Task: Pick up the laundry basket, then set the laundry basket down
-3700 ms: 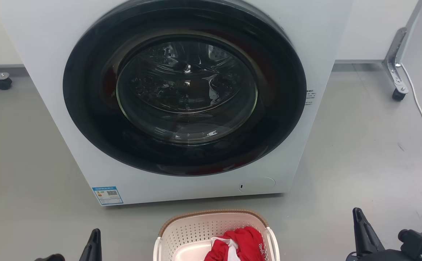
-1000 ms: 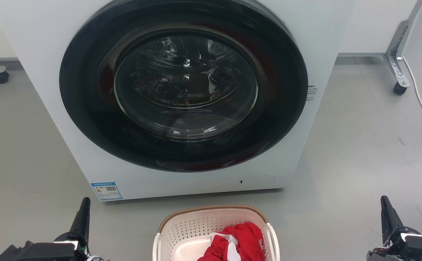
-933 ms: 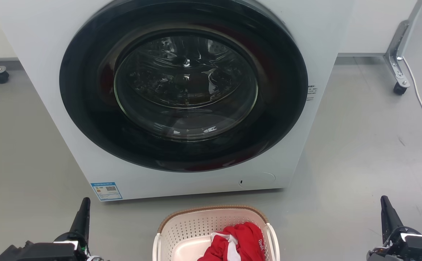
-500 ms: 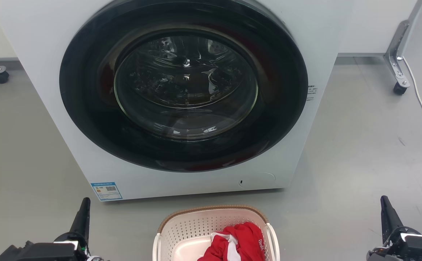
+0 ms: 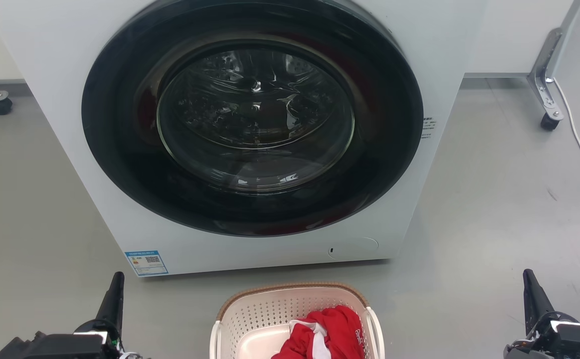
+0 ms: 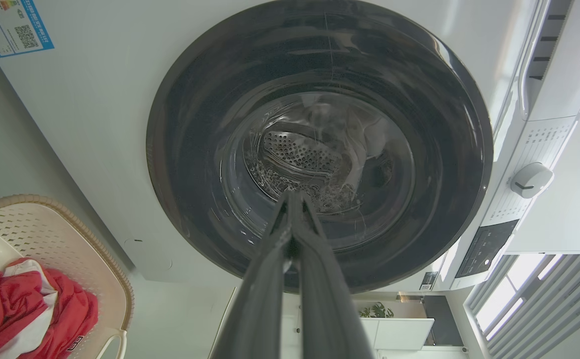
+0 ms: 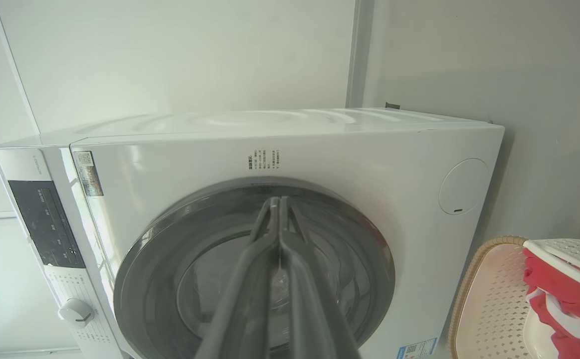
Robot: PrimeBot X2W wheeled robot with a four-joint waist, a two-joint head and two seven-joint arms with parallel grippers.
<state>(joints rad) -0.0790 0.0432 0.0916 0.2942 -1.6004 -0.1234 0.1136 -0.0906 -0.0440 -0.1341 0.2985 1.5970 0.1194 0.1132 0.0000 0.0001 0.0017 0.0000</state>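
Two grippers are showing in my head view, one at each side of the laundry basket (image 5: pixel 270 311), and neither one is touching it. The left gripper (image 5: pixel 116 280) is pointing up at about 7 o'clock and the right gripper (image 5: pixel 528 275) at about 5 o'clock. In each wrist view the two long fingers are meeting at the tips, pressed together and gripping nothing.

The basket is sitting at 6 o'clock, and the bottom edge of the head view is cutting off its near part. A red garment (image 5: pixel 330 330) with a white part is lying crumpled inside it, toward the 3 o'clock side. The 9 o'clock side is showing bare cream bottom.

At 12 o'clock from the basket the white washing machine (image 5: pixel 60 144) is standing with its round dark door (image 5: pixel 252 117) closed. A strip of grey floor (image 5: pixel 494 224) is lying between the two. Through the glass I am seeing the perforated drum, but I cannot tell what it is holding.
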